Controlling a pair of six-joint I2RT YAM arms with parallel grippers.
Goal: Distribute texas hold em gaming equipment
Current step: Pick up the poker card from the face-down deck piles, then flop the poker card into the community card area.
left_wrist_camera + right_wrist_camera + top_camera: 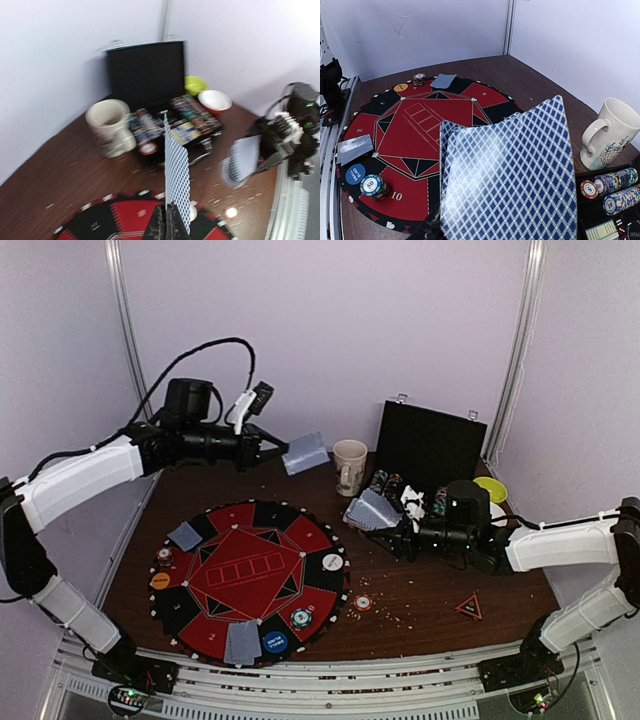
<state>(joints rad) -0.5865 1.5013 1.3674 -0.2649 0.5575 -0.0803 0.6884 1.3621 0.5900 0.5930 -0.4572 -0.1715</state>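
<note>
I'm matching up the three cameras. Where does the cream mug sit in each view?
Top external: the cream mug stands at far centre, just left of the black case.
Left wrist: left of centre, beside the case.
Right wrist: at the right edge.
Shared landmark: the round red-and-black mat.

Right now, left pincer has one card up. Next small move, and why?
Probably swing the left pincer down toward a bare seat on the mat: it is shut on a single card held high beside the mug, and only two seats show dealt cards.
</note>
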